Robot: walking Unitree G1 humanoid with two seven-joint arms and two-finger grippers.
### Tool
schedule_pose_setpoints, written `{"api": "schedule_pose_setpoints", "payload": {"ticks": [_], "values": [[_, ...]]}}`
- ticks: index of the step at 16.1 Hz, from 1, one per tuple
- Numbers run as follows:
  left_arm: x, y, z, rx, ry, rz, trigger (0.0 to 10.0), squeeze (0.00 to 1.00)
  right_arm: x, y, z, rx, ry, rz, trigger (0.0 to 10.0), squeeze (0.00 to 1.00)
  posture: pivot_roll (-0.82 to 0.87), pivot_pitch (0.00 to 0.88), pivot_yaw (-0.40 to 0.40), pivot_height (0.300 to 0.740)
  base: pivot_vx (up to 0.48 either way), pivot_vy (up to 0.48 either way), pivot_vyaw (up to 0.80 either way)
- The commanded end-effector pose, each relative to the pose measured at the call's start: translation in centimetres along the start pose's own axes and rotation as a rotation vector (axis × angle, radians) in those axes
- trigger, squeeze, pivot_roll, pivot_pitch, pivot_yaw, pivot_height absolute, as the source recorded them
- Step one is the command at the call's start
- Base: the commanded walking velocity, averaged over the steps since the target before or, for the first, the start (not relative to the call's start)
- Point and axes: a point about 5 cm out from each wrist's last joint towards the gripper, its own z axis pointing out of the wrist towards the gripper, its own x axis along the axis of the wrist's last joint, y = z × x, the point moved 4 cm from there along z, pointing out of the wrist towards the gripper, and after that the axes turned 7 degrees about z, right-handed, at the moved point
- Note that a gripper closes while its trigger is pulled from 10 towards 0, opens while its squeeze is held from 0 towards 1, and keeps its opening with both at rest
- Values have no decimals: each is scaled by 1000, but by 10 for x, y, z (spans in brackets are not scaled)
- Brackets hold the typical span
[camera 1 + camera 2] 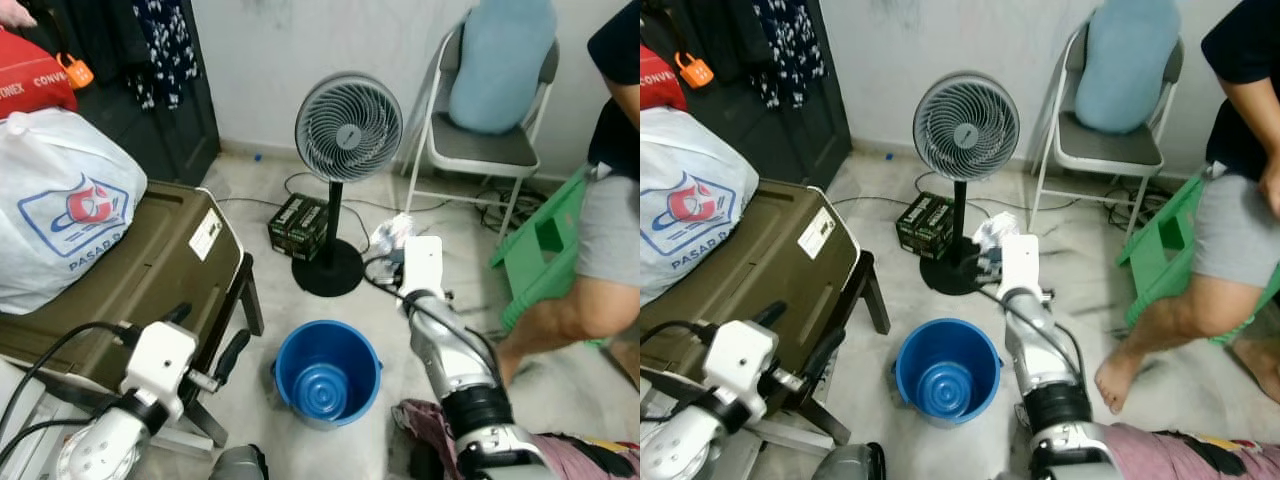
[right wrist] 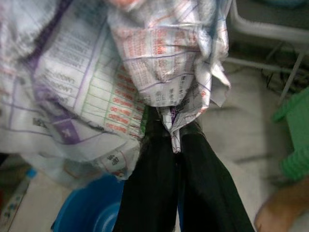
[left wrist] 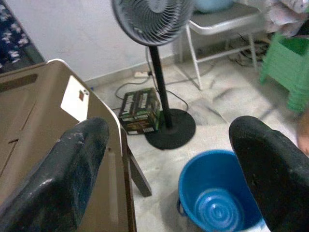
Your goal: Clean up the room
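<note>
- Right wrist view tells you the most here: the right gripper [image 2: 176,137] has its two black fingers pinched tight together on a crumpled sheet of printed paper [image 2: 145,67], looks like a flyer or newspaper page, and the wad fans out above the fingertips.
- From the head cameras that same paper is held up in the air near the base of the standing fan [image 1: 348,130], a bit beyond the blue bucket [image 1: 328,372] on the floor. My guess is the bucket is the bin for this cleanup, so holding the paper high makes sense for carrying it over the rim.
- The bucket sits upright between the two arms with nothing in it that I can see, so the drop hasn't happened yet. The arm would need to come back toward the robot to get over it.
- Left gripper [image 3: 178,159] is idle with its fingers spread wide apart, holding nothing, parked beside the brown storage box [image 1: 150,270], which has a white plastic bag [image 1: 60,205] sitting on top.
- Other clutter: a small dark carton [image 1: 298,226] by the fan's foot, a folding chair [image 1: 490,130] with a blue cushion, a green stool [image 1: 545,245].
- A person's bare leg [image 1: 560,315] is right next to the right arm, so swinging that way looks risky.
</note>
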Motion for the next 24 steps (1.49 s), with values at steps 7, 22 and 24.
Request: {"api": "schedule_pose_setpoints", "payload": {"ticks": [7, 22, 24], "values": [[41, -4, -4, -76, 79, 41, 10000, 0, -13, -5, 7, -69, -107, 28, 10000, 0, 203, 215, 84, 740, 0, 0, 0], [48, -4, -37, -122, -31, 60, 10000, 0, -44, -62, 13, -11, -270, 130, 10000, 0, 333, 303, 167, 740, 0, 0, 0], [48, -3, -38, -128, -39, 57, 10000, 0, -40, -57, 16, -38, -243, 122, 10000, 0, 330, 302, 169, 740, 0, 0, 0]]}}
